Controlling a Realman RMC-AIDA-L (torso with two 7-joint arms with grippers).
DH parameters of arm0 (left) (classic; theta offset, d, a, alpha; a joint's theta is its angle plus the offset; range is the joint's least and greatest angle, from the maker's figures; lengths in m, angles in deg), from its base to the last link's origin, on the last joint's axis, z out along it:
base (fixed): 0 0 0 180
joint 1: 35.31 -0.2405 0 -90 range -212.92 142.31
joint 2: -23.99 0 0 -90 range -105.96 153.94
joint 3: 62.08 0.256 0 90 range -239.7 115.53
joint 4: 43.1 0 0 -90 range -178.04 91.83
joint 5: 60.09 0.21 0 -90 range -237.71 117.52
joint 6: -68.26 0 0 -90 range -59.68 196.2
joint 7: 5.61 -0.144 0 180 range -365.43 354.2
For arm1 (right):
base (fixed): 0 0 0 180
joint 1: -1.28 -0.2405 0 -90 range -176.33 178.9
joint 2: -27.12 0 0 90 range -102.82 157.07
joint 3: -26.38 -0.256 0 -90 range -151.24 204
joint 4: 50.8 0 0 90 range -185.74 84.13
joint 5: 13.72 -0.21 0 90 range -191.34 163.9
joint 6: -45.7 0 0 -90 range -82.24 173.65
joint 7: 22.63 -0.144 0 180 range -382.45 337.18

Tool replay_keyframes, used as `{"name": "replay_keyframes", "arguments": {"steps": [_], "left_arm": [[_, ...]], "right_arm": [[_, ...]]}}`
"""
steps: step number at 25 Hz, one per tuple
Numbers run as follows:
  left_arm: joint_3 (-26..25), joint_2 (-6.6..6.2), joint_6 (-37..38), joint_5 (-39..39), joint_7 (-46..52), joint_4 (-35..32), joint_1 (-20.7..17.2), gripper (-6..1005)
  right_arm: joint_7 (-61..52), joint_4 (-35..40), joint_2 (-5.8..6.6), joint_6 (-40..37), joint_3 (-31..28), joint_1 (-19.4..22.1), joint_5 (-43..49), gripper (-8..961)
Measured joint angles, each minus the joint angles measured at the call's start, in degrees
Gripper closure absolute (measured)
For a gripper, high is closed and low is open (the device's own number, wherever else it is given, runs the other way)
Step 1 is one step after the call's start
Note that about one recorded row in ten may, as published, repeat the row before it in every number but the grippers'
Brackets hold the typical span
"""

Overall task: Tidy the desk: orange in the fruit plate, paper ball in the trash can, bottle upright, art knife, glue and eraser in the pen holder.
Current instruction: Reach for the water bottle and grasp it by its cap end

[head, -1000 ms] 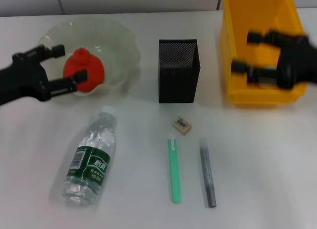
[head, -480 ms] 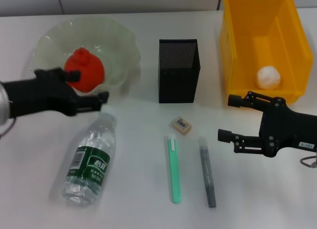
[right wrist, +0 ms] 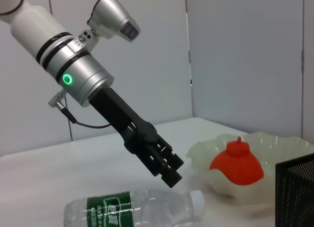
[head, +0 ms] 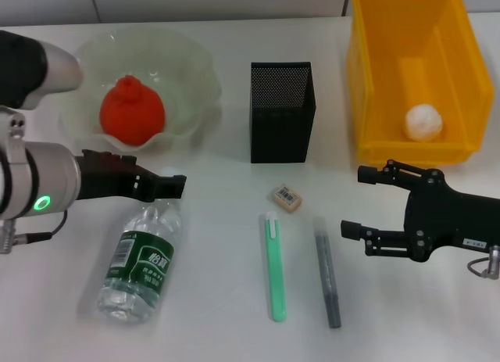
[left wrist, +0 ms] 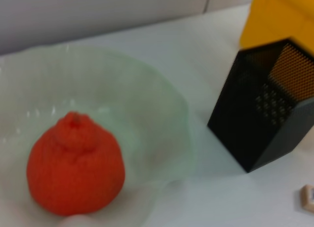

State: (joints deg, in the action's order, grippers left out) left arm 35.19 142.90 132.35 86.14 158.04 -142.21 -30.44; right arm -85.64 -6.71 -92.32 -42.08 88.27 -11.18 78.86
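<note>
Lying flat on the tabletop, the bottle point(head: 142, 258) looks light, slick and crushable; grip its labelled middle. Left claw point(head: 168, 184) hovers by its cap, spread unclear; right claw point(head: 361, 201) wide, empty.

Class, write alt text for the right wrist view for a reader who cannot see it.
The left gripper hovers just above the neck of the bottle, which lies on its side on the table. Behind, the orange sits in the fruit plate.

Red-orange orange point(head: 131, 112); yellow trash can point(head: 375, 88); black mesh pen holder point(head: 282, 112); seemingly mint-green art knife point(head: 274, 268).
</note>
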Motion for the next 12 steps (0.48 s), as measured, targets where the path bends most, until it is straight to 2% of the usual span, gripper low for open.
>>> {"name": "replay_keyframes", "arguments": {"steps": [12], "left_arm": [[-0.5,0.27,-2.3,-0.9,1.1,11.2,7.3,264]], "right_arm": [[2.2,-3.2,0.03,1.4,0.2,-1.4,0.8,106]]}}
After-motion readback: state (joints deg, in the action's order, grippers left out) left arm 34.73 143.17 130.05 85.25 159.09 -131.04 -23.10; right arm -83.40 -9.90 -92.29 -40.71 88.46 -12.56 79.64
